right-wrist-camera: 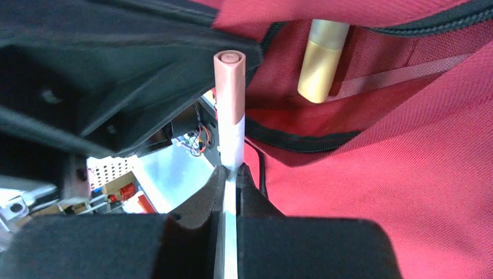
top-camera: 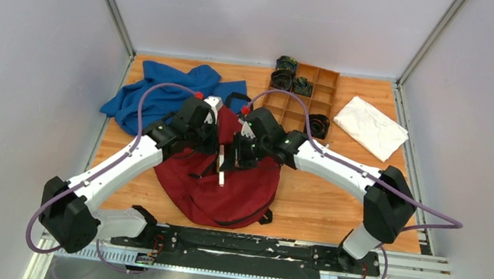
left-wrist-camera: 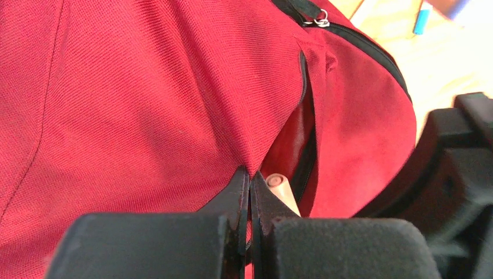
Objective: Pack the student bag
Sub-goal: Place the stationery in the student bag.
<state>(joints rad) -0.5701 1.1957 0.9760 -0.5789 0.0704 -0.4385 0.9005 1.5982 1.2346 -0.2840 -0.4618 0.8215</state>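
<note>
Pen (right-wrist-camera: 231,99), white with a pink cap, is clamped at its lower barrel by the closed right hand (right-wrist-camera: 232,174). Its long axis runs across the fingertips, cap out to one side. The student bag (top-camera: 224,199) lies mid-bench (top-camera: 334,204) under both arms. The left hand (left-wrist-camera: 250,180) is shut on the red fabric at the lip of the zip opening (left-wrist-camera: 299,157), holding it agape. The cap sits just beside those fingertips, at the mouth. A yellow marker (right-wrist-camera: 321,64) already lies inside. Insertion probably requires steering the cap sideways into the gap; the right hand is placed to do so.
</note>
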